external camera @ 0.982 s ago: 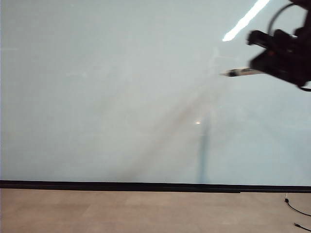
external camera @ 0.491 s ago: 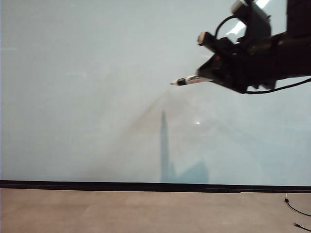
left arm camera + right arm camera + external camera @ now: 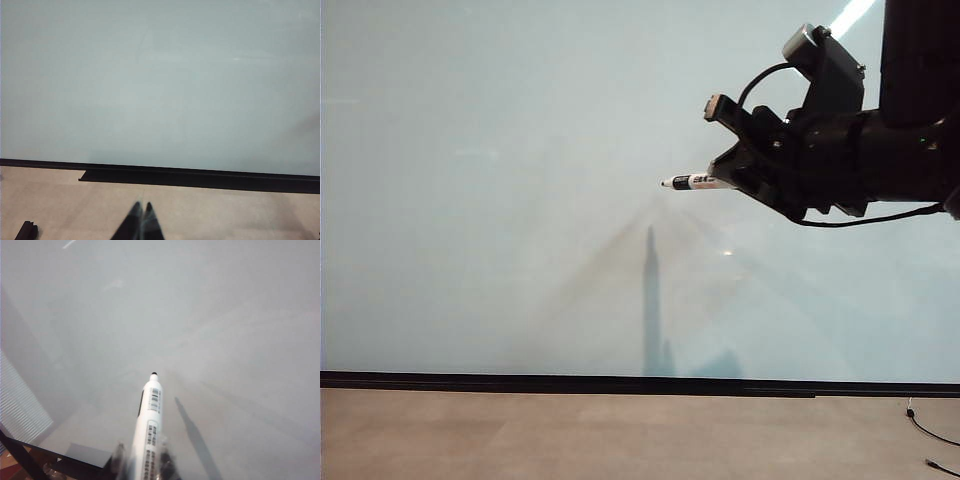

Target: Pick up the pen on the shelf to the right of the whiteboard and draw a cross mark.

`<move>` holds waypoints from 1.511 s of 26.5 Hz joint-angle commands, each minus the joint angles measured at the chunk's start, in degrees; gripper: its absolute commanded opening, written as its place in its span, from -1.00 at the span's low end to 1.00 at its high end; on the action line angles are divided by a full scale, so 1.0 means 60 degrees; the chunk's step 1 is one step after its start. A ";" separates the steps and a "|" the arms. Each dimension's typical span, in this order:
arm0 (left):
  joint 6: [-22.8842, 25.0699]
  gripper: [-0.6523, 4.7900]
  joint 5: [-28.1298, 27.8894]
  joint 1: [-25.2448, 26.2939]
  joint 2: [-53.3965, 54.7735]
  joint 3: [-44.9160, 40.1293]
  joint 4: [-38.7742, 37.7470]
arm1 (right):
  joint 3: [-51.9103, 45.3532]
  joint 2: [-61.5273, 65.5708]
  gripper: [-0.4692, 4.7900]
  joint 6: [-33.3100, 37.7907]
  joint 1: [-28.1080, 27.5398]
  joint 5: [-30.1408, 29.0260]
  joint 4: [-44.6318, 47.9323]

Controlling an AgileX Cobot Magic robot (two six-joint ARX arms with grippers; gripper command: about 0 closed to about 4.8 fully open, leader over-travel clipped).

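Pale grey-white and glossy, the whiteboard [image 3: 500, 200] fills nearly everything behind the arms, bare of any drawn line that I can make out, with its thin black strip [image 3: 570, 382] along the lower edge and tan floor [image 3: 570, 435] below that. A bright streak of reflected light at the top is partly covered by the right arm's black body, which is cut off by the picture's edge, so I cannot see where it begins.

The right gripper [image 3: 732, 180] reaches in from that side, well above the black strip, and is clenched on the pen [image 3: 695, 182]. The pen's white barrel juts out beyond the fingers, roughly level, its black tip pointing away from the gripper toward the middle of the board. Whether the tip touches the surface I cannot tell; a slim dark shadow falls on the board below it. In the right wrist view the pen [image 3: 148, 427] shows its black lettering, too small to read, while the fingers [image 3: 119, 460] gripping it are blurred and cropped.

The left gripper [image 3: 139, 223] is held level, nearly as high as the right one and short of the black strip, its two fingertips pressed together with nothing between them; only their tips show.
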 commanded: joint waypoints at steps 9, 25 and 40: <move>0.0044 -0.78 0.0036 0.0000 0.0004 0.0029 0.0044 | 0.0426 -0.0051 -0.84 -0.0106 -0.0018 0.0138 0.0233; 0.0044 -0.78 0.0036 0.0000 0.0004 0.0029 0.0047 | 0.1053 -0.0055 -0.84 -0.0102 -0.0018 0.0146 -0.0852; 0.0040 -0.78 0.0036 0.0000 0.0004 0.0029 0.0044 | 0.1042 -0.0055 -0.84 -0.0102 -0.0018 0.0834 -0.0929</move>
